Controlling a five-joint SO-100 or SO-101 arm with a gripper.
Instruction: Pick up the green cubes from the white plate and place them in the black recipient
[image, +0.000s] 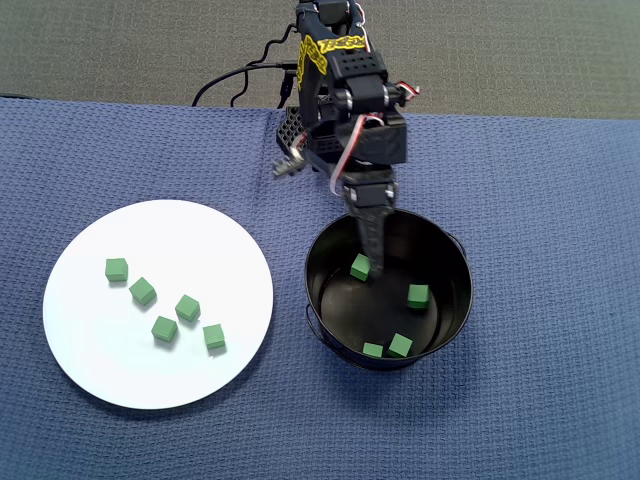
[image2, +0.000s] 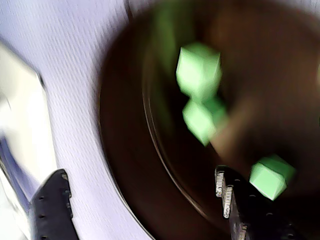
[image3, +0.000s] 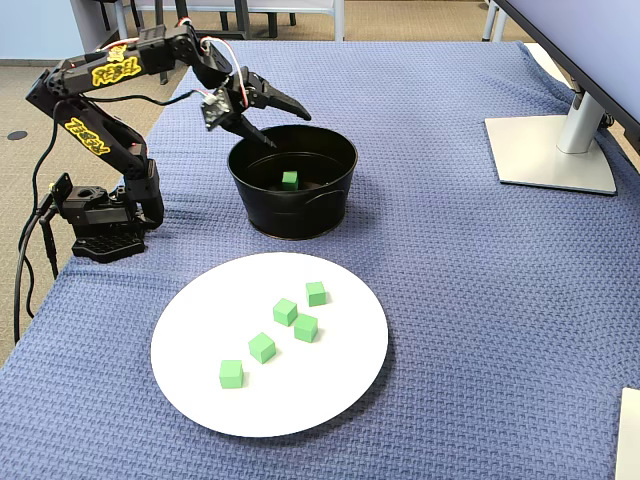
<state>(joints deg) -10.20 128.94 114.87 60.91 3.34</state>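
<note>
Overhead view: white plate (image: 90, 350) lies left on the blue-cloth desk (image: 550, 200), carrying five green cubes (image: 164, 329) in a loose cluster. Black recipient (image: 330, 340) stands just right of the plate, apart from it. Four cubes are inside it: one near the back, one at right, two at the front wall. The gripper (image: 370, 255) reaches down over the back rim, tip beside the back cube.

Wrist view: blurred. Three cubes (image2: 198, 70) show against the dark pot floor. Two dark fingers (image2: 50, 205) stand wide apart, nothing between them; one is outside the pot wall.

Fixed view: arm (image3: 100, 70) at left, fingers (image3: 285, 103) spread open above the pot's left rim, holding nothing. One cube (image3: 289, 180) is visible inside. Five cubes on the plate (image3: 340, 390). Monitor stand (image3: 555, 150) at far right.
</note>
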